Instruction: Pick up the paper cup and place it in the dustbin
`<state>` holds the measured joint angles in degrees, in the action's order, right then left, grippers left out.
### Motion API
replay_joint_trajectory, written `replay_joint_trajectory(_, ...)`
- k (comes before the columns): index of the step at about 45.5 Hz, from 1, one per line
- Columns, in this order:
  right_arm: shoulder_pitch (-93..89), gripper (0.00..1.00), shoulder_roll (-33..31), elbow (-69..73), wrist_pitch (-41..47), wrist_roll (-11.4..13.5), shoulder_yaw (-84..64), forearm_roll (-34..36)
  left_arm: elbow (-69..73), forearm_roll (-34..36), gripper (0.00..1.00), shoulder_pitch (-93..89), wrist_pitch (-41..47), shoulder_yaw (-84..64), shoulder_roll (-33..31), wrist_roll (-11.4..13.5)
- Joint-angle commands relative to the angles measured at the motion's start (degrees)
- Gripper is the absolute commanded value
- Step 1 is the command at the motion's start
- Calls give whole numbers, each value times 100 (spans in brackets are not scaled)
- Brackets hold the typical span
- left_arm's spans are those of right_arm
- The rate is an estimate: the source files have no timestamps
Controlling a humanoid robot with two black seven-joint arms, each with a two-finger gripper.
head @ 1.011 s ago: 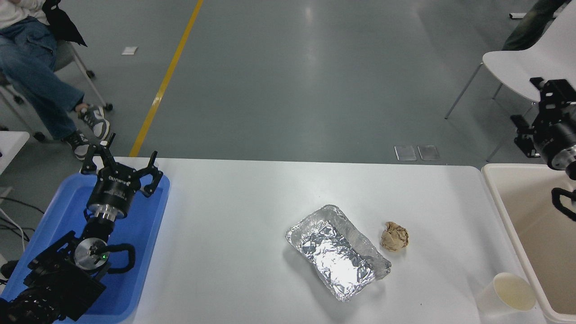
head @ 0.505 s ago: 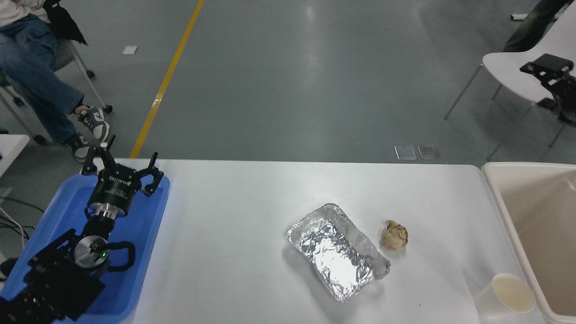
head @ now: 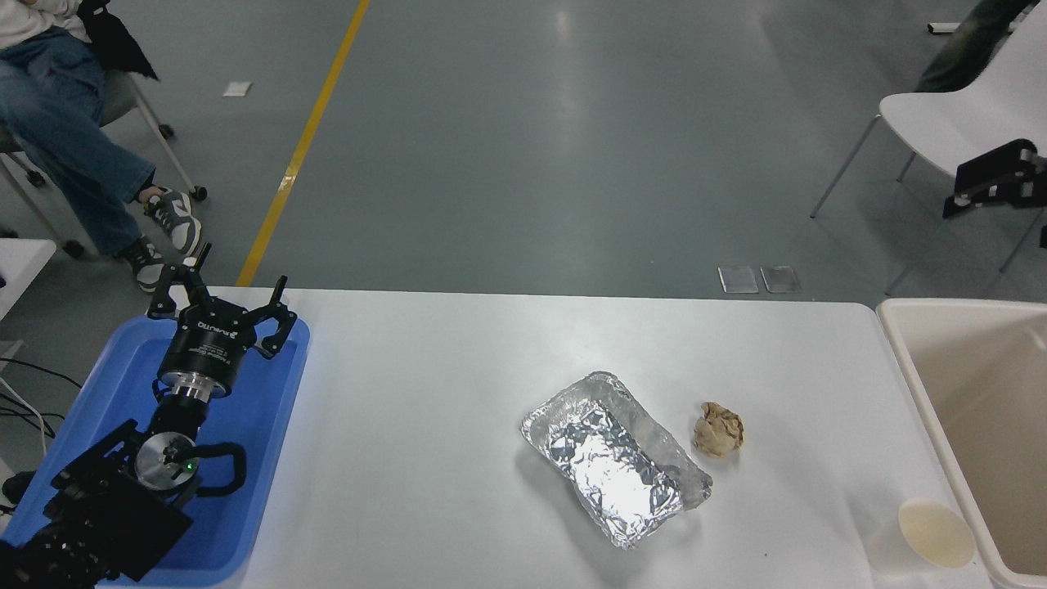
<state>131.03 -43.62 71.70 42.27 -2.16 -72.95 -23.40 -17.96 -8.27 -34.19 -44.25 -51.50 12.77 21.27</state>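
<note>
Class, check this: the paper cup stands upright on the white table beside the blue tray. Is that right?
Not quite. In the head view the paper cup stands upright on the white table beside the dustbin, not the blue tray.

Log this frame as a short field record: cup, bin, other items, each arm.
paper cup: upright on the white table, near right corner, beside the dustbin, not gripped
dustbin: at table's right edge
foil tray: centre-right
brown paper ball: right of foil tray
left gripper: open, over blue tray
right gripper: at right edge, far from cup, state unclear
</note>
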Motion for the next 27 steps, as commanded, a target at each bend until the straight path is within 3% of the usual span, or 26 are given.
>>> replay_joint_trajectory(1,774,100,-50,1205,273,14,-202,-349,3,0,100,0,4,0,7,0)
replay_joint_trajectory(22,731,100,-190,1487,273,23,-317,-621,-5,0,100,0,4,0,-2,0)
replay_joint_trajectory(27,538,100,-515,1487,273,32,-326,-1042,3,0,100,0,4,0,-2,0)
